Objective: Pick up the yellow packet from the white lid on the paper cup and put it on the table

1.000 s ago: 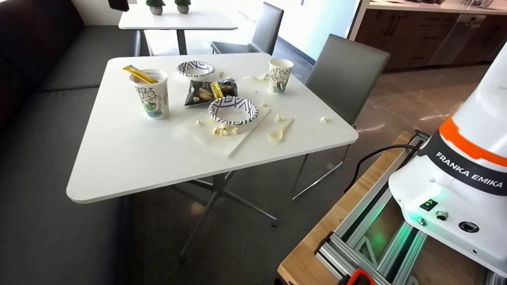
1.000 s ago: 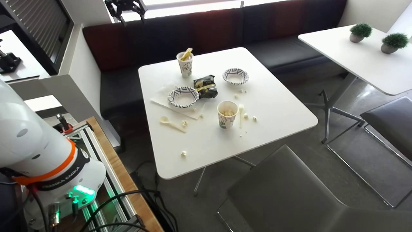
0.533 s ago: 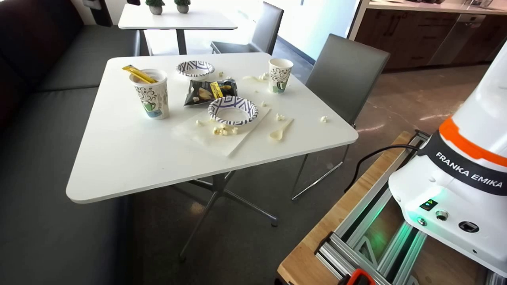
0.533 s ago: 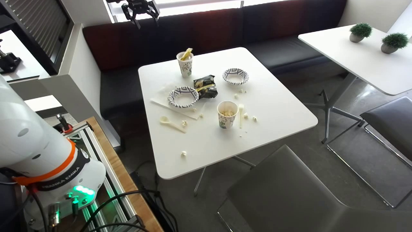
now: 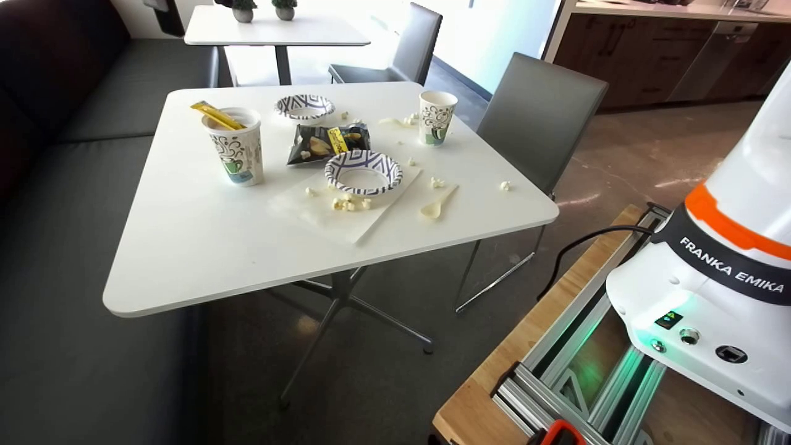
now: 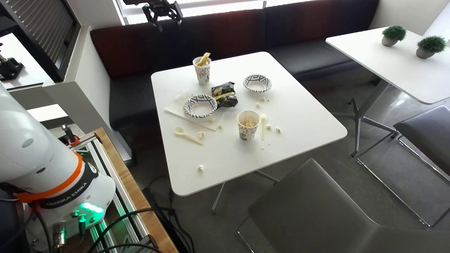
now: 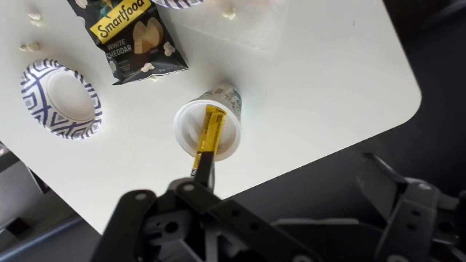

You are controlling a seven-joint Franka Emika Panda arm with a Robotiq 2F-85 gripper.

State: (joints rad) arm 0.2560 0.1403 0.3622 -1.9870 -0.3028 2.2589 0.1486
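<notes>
The yellow packet (image 5: 217,115) is a thin sachet lying slanted across the white lid (image 5: 249,117), one end past the rim. The lid tops the upright paper cup (image 5: 240,157) with green print. Packet (image 6: 204,59) and cup (image 6: 203,74) stand near the table's (image 6: 225,161) bench side. In the wrist view the packet (image 7: 212,129) crosses the lid (image 7: 233,136). My gripper (image 7: 287,155) is open and empty; its left finger overlaps the packet's near end in view, its right finger is over the dark bench. In an exterior view the gripper (image 6: 170,25) hangs above and apart from the cup.
A black popcorn bag (image 7: 134,40), patterned bowls (image 6: 200,106) (image 6: 257,83), a lidless cup of popcorn (image 6: 247,131), a spoon (image 6: 188,136), a fork (image 6: 263,126) and loose popcorn lie on the table. A dark bench (image 6: 225,38) runs behind; a grey chair (image 5: 544,117) stands beside.
The gripper has moved right and slightly down, closer to the lidded cup, in an exterior view. It stays open. The packet, cup and other table items have not moved.
</notes>
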